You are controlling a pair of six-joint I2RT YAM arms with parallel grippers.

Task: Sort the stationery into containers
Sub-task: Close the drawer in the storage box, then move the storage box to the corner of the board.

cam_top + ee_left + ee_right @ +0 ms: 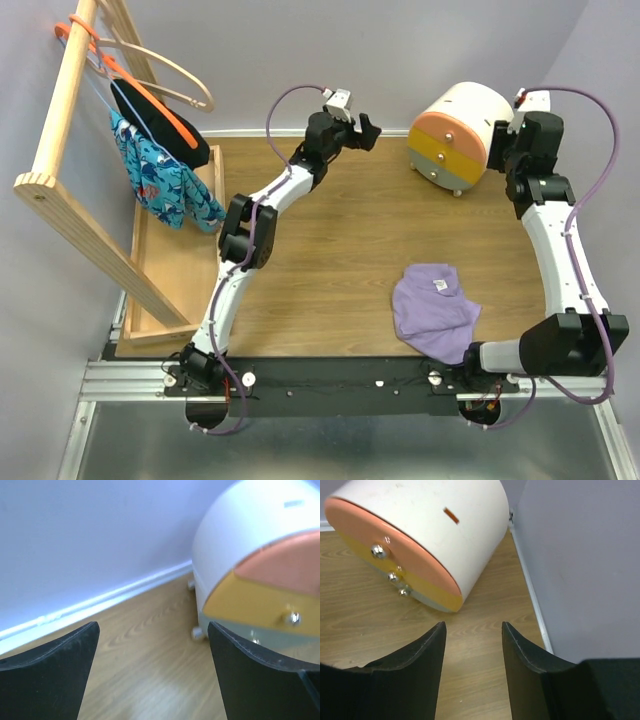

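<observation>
The cream drawer unit (462,122) stands at the back right of the table, its orange drawer (448,128) and yellow drawer (438,155) both pushed in. No stationery shows in any view. My left gripper (367,131) hovers left of the unit, open, with only bare wood between its fingers (152,630); the unit's front (260,595) fills the right of the left wrist view. My right gripper (500,138) sits close by the unit's right side, open and empty (473,626). The drawer knobs (379,552) show at the upper left of the right wrist view.
A crumpled purple cloth (434,310) lies near the front right, by the right arm's base. A wooden rack (60,150) with hangers and clothes stands over a long wooden tray (160,290) on the left. The wall (580,565) is close on my right gripper's right.
</observation>
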